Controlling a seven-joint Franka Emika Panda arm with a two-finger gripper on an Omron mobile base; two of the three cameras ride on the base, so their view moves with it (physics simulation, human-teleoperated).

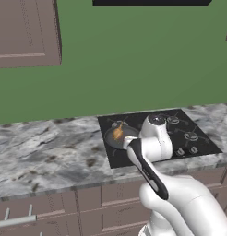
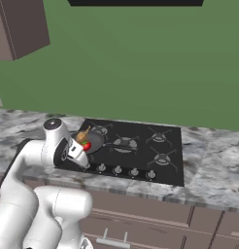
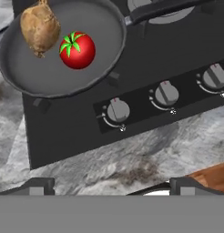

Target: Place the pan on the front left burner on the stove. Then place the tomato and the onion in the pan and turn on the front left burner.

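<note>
The dark pan [image 3: 34, 70] sits on the black stove [image 3: 63, 132] at its front left corner. Its handle [image 3: 161, 10] points toward the neighbouring burner. The front left burner is hidden under the pan; only grate tips [image 3: 114, 78] peek out. Inside the pan lie the red tomato [image 3: 77, 49] and the brown onion [image 3: 39, 27], close together. From the right base view the tomato [image 2: 86, 145] and onion [image 2: 83, 135] rest in the pan [image 2: 95, 142]. My gripper [image 3: 113, 186] hovers open and empty over the counter's front edge, just before the leftmost knob [image 3: 118, 110].
More silver knobs [image 3: 167, 93] [image 3: 215, 76] line the stove's front edge to the right. Marble counter [image 1: 50, 147] spreads to the left of the stove [image 1: 205, 138]. Brown drawers [image 2: 155, 219] lie below, and an upper cabinet [image 1: 25, 32] hangs at far left.
</note>
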